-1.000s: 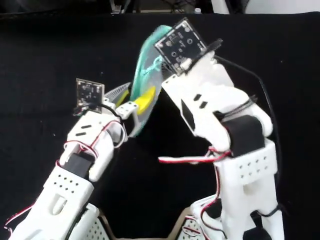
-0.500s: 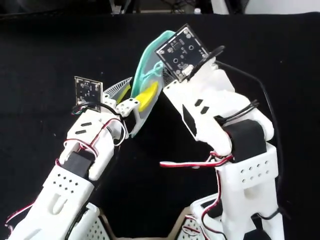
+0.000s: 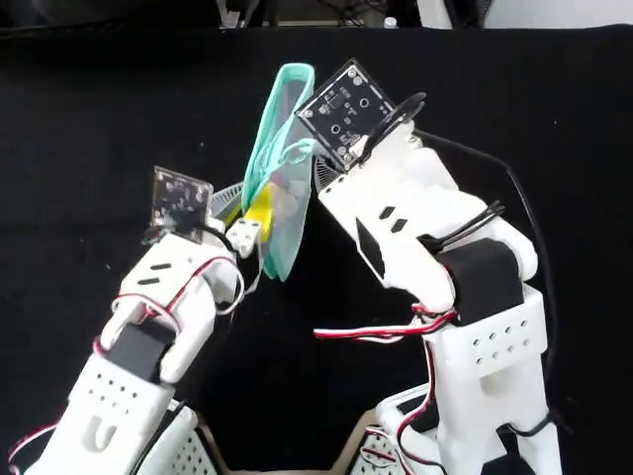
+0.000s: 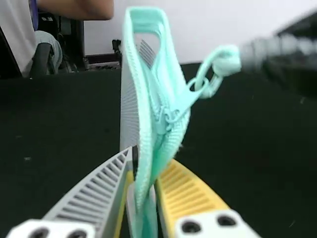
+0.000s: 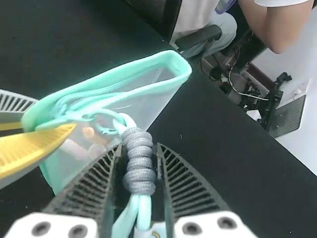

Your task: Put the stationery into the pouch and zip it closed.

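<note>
The white left arm [image 3: 148, 327] slants up from the lower left of the high view. Its gripper [image 4: 147, 161], one ribbed grey finger and one yellow, is clamped on the mint-green mesh pouch [image 4: 148, 99]. The white right arm [image 3: 435, 247] bends up from the lower right, and its dark ribbed gripper [image 5: 138, 147] pinches the grey braided zipper cord [image 5: 138, 171].

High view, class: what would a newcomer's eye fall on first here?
The mint-green pouch, held up between both arms over the black table. The left gripper clamps one end of it, and the right gripper pinches the grey cord on the zipper pull.
</note>
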You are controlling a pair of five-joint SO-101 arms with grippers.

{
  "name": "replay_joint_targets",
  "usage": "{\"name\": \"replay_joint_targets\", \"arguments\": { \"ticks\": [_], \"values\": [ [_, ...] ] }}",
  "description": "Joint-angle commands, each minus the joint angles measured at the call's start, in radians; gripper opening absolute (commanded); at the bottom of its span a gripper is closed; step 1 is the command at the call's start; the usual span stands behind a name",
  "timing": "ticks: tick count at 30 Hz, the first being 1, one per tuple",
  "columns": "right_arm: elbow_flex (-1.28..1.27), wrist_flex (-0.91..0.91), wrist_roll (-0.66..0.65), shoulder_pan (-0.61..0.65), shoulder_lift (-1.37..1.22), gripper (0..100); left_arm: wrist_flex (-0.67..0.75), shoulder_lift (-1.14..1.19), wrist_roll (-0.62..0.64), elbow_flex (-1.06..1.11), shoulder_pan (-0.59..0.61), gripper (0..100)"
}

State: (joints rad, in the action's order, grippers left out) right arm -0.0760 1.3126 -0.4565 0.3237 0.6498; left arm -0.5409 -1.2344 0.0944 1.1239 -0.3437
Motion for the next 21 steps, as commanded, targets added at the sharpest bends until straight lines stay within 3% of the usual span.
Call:
{"name": "replay_joint_targets", "arguments": {
  "ticks": [1,13,21],
  "values": [
    [0.019,0.0,-0.002,-0.014,0.033,1.2,-0.143,-0.117,-0.078,-0.002,0.001,3],
    [0.028,-0.14,0.002,-0.023,0.067,1.2,-0.319,-0.354,-0.196,0.005,0.001,3],
    [0.028,-0.272,-0.003,-0.175,-0.062,1.2,-0.358,-0.362,-0.203,0.007,0.001,3]
  ]
}}
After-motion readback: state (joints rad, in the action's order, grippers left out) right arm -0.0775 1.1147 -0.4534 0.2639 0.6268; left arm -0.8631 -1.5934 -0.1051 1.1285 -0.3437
